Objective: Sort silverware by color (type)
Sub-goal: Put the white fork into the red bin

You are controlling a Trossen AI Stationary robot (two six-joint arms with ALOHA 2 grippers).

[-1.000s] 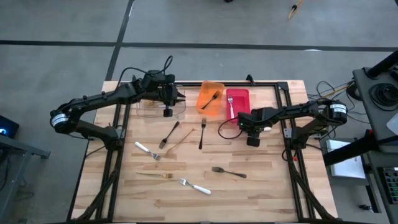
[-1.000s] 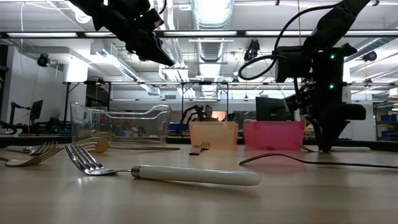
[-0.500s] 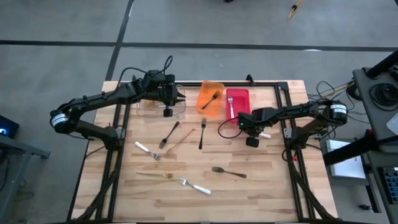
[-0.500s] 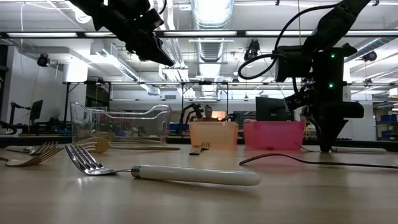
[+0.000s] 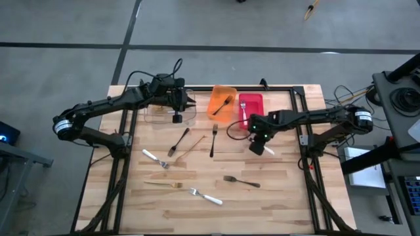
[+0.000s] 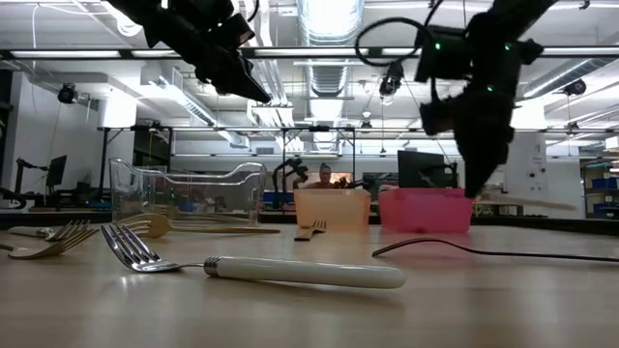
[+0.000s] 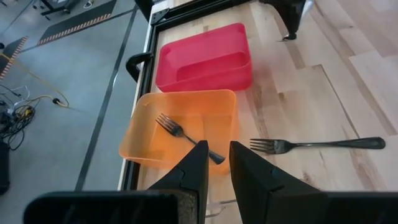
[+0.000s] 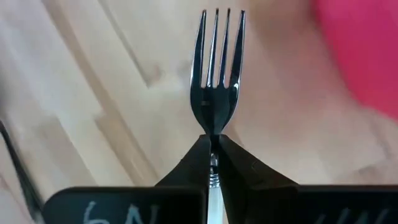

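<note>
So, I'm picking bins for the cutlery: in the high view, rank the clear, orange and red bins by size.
1. Clear bin, largest.
2. Orange bin and red bin look about alike; I can't rank them.

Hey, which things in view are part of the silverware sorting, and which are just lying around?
Job: silver fork in the right tool; loose black fork, gold fork, white-handled fork; orange bin, red bin, clear bin.
Lying around: equipment beside the table; yellowish item on the floor.

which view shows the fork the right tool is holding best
The right wrist view: the fork fills it, tines clear, neck pinched in the right tool. The high view shows only its pale handle; the low view a thin handle; the left wrist view nothing clear.
</note>
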